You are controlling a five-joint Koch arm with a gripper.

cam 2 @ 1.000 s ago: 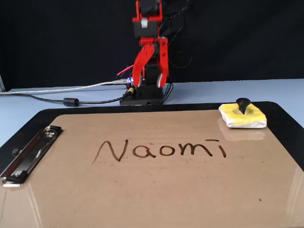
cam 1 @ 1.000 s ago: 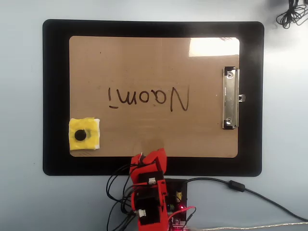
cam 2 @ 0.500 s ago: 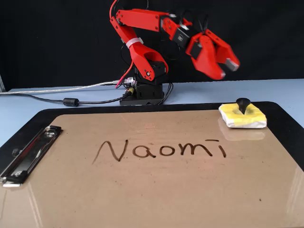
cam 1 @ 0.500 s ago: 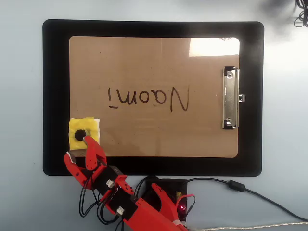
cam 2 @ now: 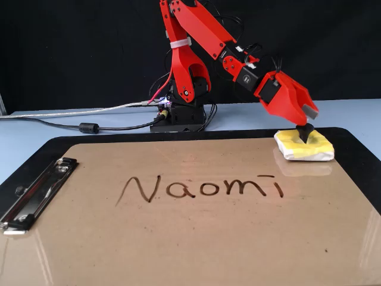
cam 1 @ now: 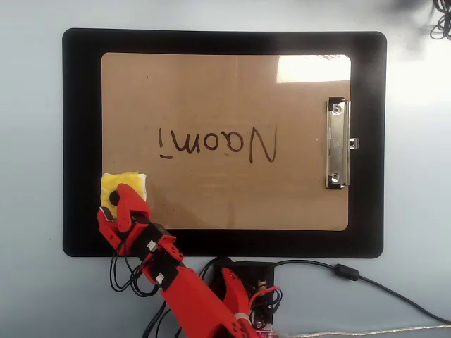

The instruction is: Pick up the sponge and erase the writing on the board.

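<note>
Sponge (cam 1: 124, 184): yellow pad, white edge layer, black knob, laid flat at the board's lower-left corner in the overhead view. Board (cam 1: 211, 91): brown hardboard, frame centre. Writing (cam 1: 218, 146) "Naomi" is seen intact, mid-board.

black mat (cam 1: 81, 141) lying on pale blue table (cam 1: 32, 141) | grey cable (cam 2: 59, 122) trailing across table | dark cord (cam 1: 442, 17) curling in corner

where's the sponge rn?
Overhead view: the sponge sits at the board's lower-left corner, partly under the gripper. Fixed view: far right, beyond the writing.
</note>
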